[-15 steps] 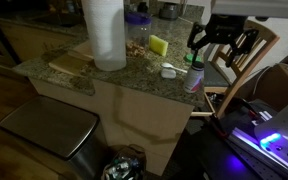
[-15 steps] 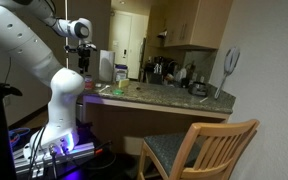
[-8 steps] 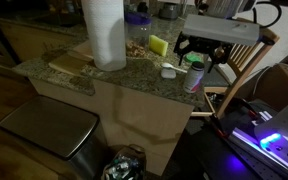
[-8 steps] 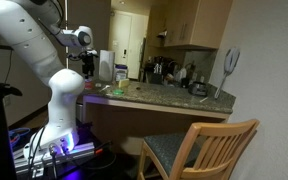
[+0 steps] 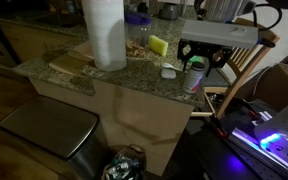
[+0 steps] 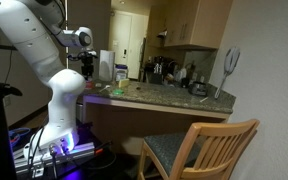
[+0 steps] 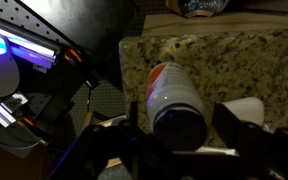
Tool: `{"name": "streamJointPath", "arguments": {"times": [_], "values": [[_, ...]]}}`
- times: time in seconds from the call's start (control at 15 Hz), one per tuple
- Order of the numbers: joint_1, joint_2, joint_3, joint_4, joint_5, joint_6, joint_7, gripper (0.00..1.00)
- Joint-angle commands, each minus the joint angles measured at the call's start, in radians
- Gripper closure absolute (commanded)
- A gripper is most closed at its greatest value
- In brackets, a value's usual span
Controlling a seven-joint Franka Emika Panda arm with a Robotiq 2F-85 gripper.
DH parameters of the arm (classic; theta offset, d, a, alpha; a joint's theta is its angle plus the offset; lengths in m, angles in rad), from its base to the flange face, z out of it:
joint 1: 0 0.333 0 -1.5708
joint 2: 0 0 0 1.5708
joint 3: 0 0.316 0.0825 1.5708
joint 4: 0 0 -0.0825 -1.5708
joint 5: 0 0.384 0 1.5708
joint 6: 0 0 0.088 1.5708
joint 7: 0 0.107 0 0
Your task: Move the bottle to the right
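We see the gripper point(image 7: 184, 128) spread wide, with the bottle point(image 7: 174, 98) upright between the jaws, which flank it at its 9 and 3 o'clock without clamping. The bottle stands at the granite counter's point(image 7: 254, 60) corner, at 4 o'clock from the paper towel roll point(image 5: 106, 35).

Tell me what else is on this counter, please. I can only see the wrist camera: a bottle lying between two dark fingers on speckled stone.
Observer: A tall white paper towel roll stands further along the counter, well apart from the bottle.
Operator: Anything between them?
Observer: Yes, a yellow sponge lies on the stone there.
Operator: And past the bottle, off the counter?
Observer: A wooden chair stands just beyond the corner where the bottle is.
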Motion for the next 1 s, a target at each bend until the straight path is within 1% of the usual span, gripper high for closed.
{"name": "streamJointPath", "arguments": {"times": [0.0,0.13,0.2,0.33,0.47,0.6,0.73,0.8,0.87,0.93], "values": [[0.037,0.028,-0.030,-0.003,-0.016,0.036,0.041,0.54],[0.044,0.029,-0.038,-0.004,-0.013,0.046,0.058,0.68],[0.043,0.025,-0.039,-0.001,-0.020,0.045,0.071,0.71],[0.044,0.005,-0.054,0.014,-0.032,0.039,0.083,0.71],[0.093,-0.196,-0.183,-0.069,-0.022,-0.050,-0.002,0.71],[0.062,-0.249,-0.233,-0.021,-0.100,-0.155,0.006,0.71],[0.045,-0.320,-0.326,0.027,-0.117,-0.263,-0.055,0.71],[0.039,-0.252,-0.255,0.006,-0.096,-0.184,-0.008,0.71],[0.031,-0.289,-0.274,0.013,-0.092,-0.207,-0.027,0.46],[0.031,-0.302,-0.274,0.010,-0.091,-0.207,-0.028,0.46]]}}
